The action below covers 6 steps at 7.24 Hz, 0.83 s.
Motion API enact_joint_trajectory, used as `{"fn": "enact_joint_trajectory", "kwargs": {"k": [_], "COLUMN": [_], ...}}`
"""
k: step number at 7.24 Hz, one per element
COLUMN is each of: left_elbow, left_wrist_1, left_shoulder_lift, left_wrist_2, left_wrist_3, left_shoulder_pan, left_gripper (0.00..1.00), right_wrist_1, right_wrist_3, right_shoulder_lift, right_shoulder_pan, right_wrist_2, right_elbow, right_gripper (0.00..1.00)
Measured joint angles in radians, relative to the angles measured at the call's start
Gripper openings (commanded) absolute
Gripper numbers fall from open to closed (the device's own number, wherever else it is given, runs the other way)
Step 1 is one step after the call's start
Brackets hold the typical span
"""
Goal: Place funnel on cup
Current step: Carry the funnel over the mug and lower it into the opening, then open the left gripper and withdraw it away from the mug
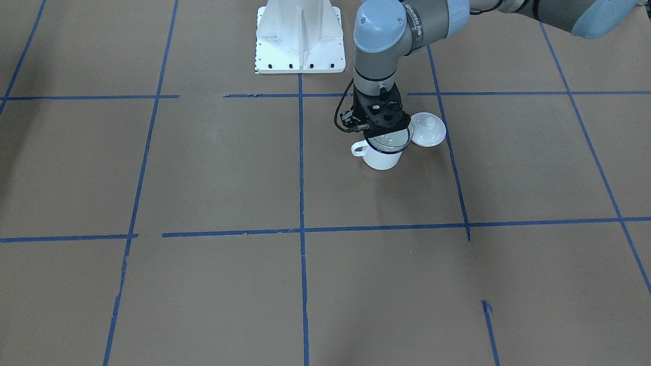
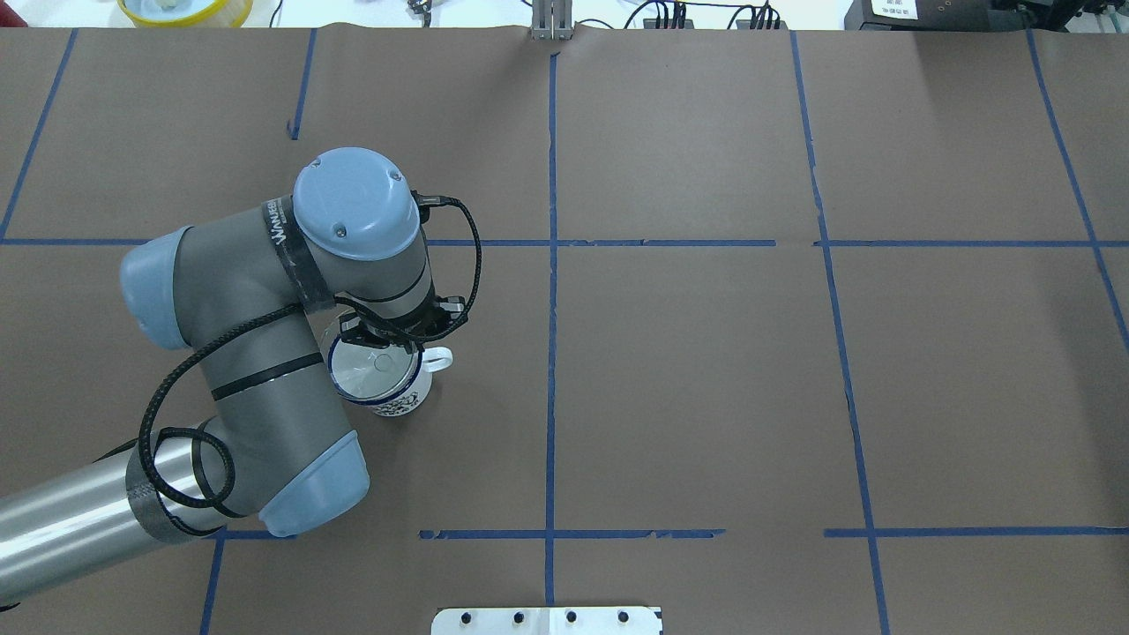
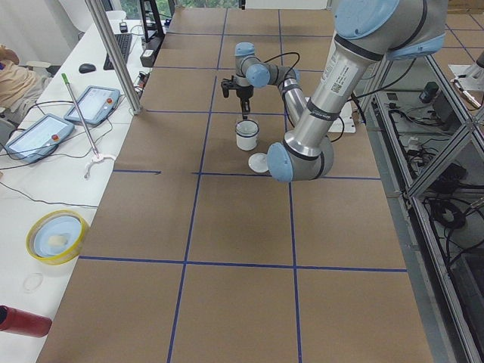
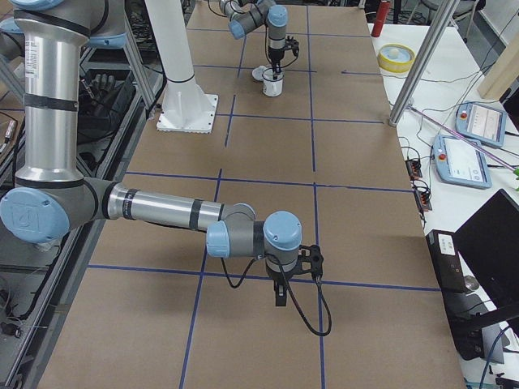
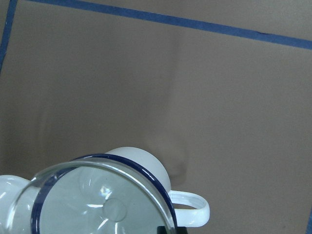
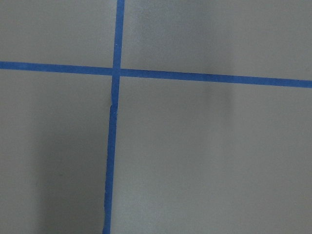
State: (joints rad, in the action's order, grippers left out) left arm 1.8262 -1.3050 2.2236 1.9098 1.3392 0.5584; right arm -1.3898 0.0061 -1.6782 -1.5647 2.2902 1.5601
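The left tool (image 2: 385,339) is pinching the funnel (image 2: 374,370) by its rim over the cup (image 1: 381,158); releasing off-centre could be tipping it out

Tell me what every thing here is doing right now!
funnel: upright, mouth up, held over the cup's mouth.
cup: upright on the table, uncovered.
lid: lying beside the cup, knob up.
left end effector: seems shut on the funnel's rim.
right end effector: above the table, far from the cup; open or shut, cannot tell.
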Motion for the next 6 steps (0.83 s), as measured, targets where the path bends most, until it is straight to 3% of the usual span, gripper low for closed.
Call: {"fn": "enact_joint_trajectory", "kwargs": {"k": [1, 3, 6], "left_elbow": [0.004, 0.054, 0.215], "left_wrist_1": [0.001, 0.002, -0.081], "left_shoulder_lift": [-0.001, -0.023, -0.204], "left_wrist_2": [0.0, -0.001, 0.049], "left_wrist_3": [0.0, -0.023, -0.396], "left_shoulder_pan": [0.0, 0.009, 0.173], "left_gripper": [1.0, 1.0, 1.0], "right_wrist_1": [0.0, 0.0, 0.0], "right_wrist_3": [0.0, 0.0, 0.0], "right_shoulder_lift": [0.0, 0.0, 0.0], "right_shoulder_pan": [0.0, 0.0, 0.0], "right_wrist_2": [0.0, 0.0, 0.0], "right_elbow": [0.0, 0.0, 0.0], "right_gripper": [1.0, 1.0, 1.0]}}
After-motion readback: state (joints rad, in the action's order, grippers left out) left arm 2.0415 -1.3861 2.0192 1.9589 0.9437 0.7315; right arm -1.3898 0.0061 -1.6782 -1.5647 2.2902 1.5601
